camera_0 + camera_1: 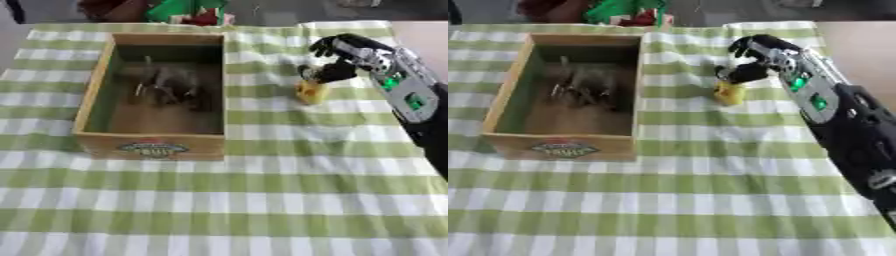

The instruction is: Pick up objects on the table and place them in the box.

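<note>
The fingers (pixel 325 70) of the right hand (pixel 350 55) curl down over the top of a small yellow object (pixel 311 92), and from both eye views they look to be still open, not yet gripping it, with only the thumb close to its top. The yellow object is not lifted clear of the cloth but rests on it. It sits on the counter (pixel 262 200), which is covered by a green and white checked cloth, well to the right of the wooden box (pixel 92 90) and roughly level with the box's middle. The right arm comes in from the right edge, its grey forearm showing green lights.

The wooden box stands open on the left part of the counter, a printed label on its near wall. Inside it lies a dark, tangled shape (pixel 171 85) with some thin pale pieces; what it is cannot be made out, but it suggests that at least one thing is already in the box.

As a judgement, the task is well along: the yellow object is the only loose thing seen on the cloth outside the box. What is left is to grip it, carry it leftward over the box's right wall and let it go inside. The left hand shows in neither view.
</note>
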You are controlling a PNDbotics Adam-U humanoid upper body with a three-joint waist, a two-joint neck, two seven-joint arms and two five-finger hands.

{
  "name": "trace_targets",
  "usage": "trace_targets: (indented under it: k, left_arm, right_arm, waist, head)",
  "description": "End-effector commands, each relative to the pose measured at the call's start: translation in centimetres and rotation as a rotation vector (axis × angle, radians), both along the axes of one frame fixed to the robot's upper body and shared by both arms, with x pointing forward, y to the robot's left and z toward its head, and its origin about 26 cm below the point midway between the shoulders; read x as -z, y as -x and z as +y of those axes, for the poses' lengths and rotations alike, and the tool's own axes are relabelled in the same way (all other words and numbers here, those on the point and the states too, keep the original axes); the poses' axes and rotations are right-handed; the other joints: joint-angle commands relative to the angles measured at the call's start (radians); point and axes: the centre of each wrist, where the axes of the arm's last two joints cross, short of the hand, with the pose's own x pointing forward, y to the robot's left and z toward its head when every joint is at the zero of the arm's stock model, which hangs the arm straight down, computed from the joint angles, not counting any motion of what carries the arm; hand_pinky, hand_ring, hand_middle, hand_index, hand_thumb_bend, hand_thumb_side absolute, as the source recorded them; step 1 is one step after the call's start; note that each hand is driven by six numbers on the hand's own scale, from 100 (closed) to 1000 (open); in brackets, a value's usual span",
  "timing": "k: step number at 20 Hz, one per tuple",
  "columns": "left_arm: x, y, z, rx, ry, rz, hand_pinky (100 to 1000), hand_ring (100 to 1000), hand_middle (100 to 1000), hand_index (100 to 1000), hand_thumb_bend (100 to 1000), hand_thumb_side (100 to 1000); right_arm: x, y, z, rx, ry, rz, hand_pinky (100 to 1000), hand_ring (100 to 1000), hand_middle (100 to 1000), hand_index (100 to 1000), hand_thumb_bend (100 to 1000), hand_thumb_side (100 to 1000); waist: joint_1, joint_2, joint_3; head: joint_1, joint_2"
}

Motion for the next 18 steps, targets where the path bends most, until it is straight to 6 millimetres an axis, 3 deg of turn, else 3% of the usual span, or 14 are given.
trace_targets:
  k: [1, 18]
  left_arm:
    - [-0.8, 0.2, 0.3, -0.011, -0.019, -0.028, 470, 567, 625, 746, 100, 850]
    - [-0.9, 0.2, 0.4, -0.017, -0.026, -0.025, 470, 567, 623, 746, 100, 849]
  right_arm:
    - [-1.7, 0.6, -1.4, 0.014, 0.017, -0.015, 808, 909, 810, 918, 276, 577]
    - [-0.9, 3.3, -2.7, -0.065, -0.041, 0.126, 813, 909, 792, 911, 304, 565]
  waist:
    - [0.001, -0.021, -0.002]
    - [-0.003, -0.018, -0.005]
  head:
    - [0.006, -0.016]
    - [0.013, -0.026]
